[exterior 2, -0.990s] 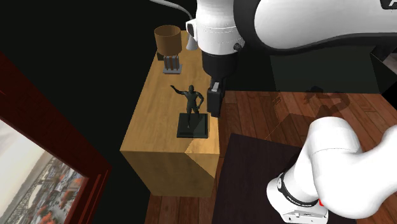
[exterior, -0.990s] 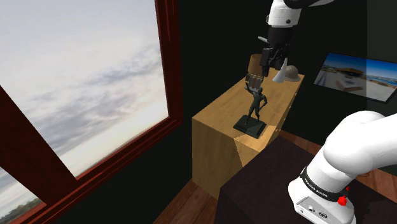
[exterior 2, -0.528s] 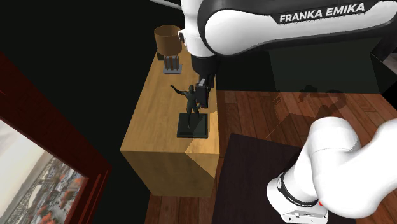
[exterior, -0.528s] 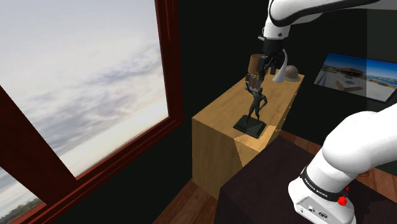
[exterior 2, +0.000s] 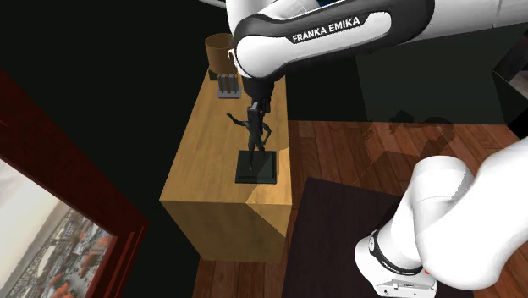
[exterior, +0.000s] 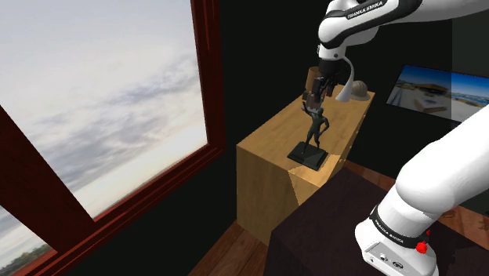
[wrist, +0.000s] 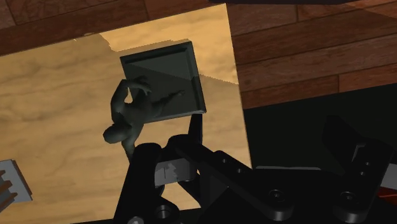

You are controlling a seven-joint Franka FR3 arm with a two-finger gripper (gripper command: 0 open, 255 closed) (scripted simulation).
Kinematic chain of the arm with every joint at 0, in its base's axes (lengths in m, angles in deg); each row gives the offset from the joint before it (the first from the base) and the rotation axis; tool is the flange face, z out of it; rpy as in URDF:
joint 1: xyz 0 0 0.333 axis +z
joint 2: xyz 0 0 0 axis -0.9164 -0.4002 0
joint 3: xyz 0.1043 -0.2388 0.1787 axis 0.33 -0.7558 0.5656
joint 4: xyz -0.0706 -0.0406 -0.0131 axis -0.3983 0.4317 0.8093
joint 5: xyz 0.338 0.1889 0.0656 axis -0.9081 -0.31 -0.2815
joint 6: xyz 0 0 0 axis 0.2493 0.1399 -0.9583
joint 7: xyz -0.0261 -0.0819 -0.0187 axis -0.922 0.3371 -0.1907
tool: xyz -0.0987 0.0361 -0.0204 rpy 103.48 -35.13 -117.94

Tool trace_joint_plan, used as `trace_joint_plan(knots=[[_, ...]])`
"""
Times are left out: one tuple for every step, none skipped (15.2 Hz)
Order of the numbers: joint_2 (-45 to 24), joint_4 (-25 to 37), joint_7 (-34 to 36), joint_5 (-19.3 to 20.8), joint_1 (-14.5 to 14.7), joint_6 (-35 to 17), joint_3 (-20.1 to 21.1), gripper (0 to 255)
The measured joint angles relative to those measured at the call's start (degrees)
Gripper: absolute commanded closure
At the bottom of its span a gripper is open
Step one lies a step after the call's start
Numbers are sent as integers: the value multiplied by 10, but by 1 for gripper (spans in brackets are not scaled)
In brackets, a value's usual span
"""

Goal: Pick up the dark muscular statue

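The dark muscular statue [exterior: 316,129] stands upright on its square dark base [exterior: 308,157] near the front end of a wooden cabinet [exterior: 262,161]. One of its arms is raised. My gripper [exterior: 316,94] hangs just above the statue's head and raised arm. From the second exterior view the gripper [exterior 2: 255,106] points down over the statue [exterior 2: 256,137]. In the wrist view the statue [wrist: 135,116] and its base [wrist: 164,77] lie just ahead of the black fingers [wrist: 192,133]. The jaws stand open with nothing between them.
A brown cylindrical pot [exterior 2: 222,49] and a small grey rack [exterior 2: 228,85] sit at the cabinet's far end, beside a grey domed object [exterior: 358,89]. A large red-framed window [exterior: 102,118] is at the shoulder view's left. My dark stand [exterior: 329,227] adjoins the cabinet.
The gripper has moved from beside the cabinet's edge to directly over the statue, and a little lower. The statue has not moved.
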Motion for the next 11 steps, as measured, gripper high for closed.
trace_joint_plan(knots=[[-22, 10, -12, -4, -2, -11, -8, 0], [-39, 15, -25, -6, -5, -23, -16, 0], [-59, 23, -38, -11, -7, -34, -23, 0], [-81, 37, -49, -17, -9, -41, -29, 0], [-102, 47, -60, -23, -11, -50, -34, 0], [-120, 59, -70, -30, -12, -55, -38, 0], [-142, 70, -80, -38, -14, -64, -41, 0], [-168, 90, -94, -47, -18, -69, -46, 0], [-190, 107, -109, -56, -24, -72, -50, 0], [-211, 121, -121, -64, -28, -76, -53, 0], [-236, 140, -134, -74, -33, -80, -55, 0]])
